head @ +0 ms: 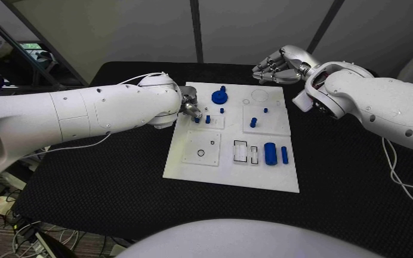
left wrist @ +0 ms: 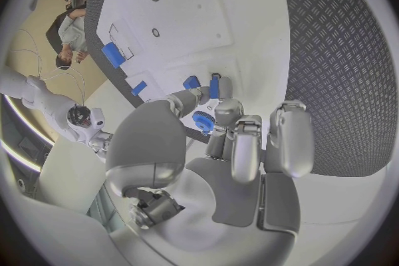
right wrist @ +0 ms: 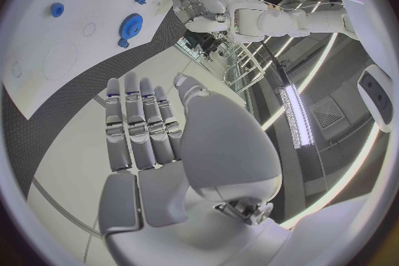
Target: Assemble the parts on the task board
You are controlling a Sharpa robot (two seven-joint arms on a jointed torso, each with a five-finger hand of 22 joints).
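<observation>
The left silver many-fingered hand (head: 190,108) was down at the left edge of the white rectangular task board (head: 194,165), fingertips right by a small blue peg-shaped part (head: 207,119) near the board's upper-left pocket. From its wrist camera, a couple of fingers (left wrist: 218,90) looked to be touching or pinching that little blue piece (left wrist: 213,86), but honestly I couldn't tell if it had a real grip or was just nudging it. So my guess was it was mid-way through seating or picking one of the small pegs.

Across the board sat the blue toothed gear (head: 220,97), another short blue peg (head: 253,122), and lower down the fat blue cylinder (head: 270,153) beside a slim blue bar (head: 284,154), next to two empty rectangular slots (head: 241,151). Plenty left to do, I'd say.

The right silver hand (head: 280,68) hung off past the board's far right corner, fingers loosely curled and holding nothing.

Next move probably needed the left fingers to line the peg up straight over its hole before pressing.
</observation>
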